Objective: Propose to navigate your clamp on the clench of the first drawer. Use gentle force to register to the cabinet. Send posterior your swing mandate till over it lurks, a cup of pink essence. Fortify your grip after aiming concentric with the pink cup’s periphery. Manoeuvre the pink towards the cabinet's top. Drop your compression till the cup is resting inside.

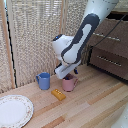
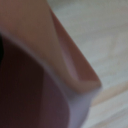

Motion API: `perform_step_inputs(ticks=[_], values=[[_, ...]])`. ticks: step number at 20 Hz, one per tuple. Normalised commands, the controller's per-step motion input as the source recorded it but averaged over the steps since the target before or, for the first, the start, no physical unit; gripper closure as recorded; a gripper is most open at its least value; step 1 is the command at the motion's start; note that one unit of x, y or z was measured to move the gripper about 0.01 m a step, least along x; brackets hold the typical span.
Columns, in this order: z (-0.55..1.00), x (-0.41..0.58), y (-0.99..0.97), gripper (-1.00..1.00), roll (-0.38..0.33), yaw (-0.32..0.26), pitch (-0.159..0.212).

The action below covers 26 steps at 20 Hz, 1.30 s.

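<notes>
The pink cup (image 1: 69,84) stands on the wooden surface, near the middle of the exterior view. The clamp (image 1: 67,75) is down at the cup's rim, at the end of the white arm (image 1: 82,35). Its fingertips are open, not closed on the cup. In the wrist view the pink cup (image 2: 45,75) fills most of the picture, blurred and very close, with its dark inside showing; no fingers show there. The dark brown cabinet (image 1: 111,47) stands at the exterior view's right, behind the arm, with silver bar handles on its drawers.
A blue mug (image 1: 44,81) stands just to the exterior view's left of the pink cup. A small orange block (image 1: 59,94) lies in front of them. A patterned white plate (image 1: 14,110) sits at the lower left. A reed screen (image 1: 35,35) lines the back.
</notes>
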Motion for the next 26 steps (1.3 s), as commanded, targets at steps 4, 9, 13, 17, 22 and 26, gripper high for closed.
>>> perform_step_inputs(ticks=[4, 9, 13, 17, 22, 26], values=[[-0.09, 0.015, -0.32, 1.0, 0.186, 0.079, 0.076], [-0.16, -0.011, -0.15, 1.0, 0.061, 0.036, 0.076], [-0.16, -0.13, -0.08, 1.0, 0.006, 0.012, 0.081], [-0.11, -0.251, -0.04, 1.0, 0.0, 0.001, 0.087], [-0.05, -0.109, 0.03, 1.0, 0.045, -0.003, 0.005], [0.18, -0.069, 0.1, 1.0, 0.131, -0.129, -0.038]])
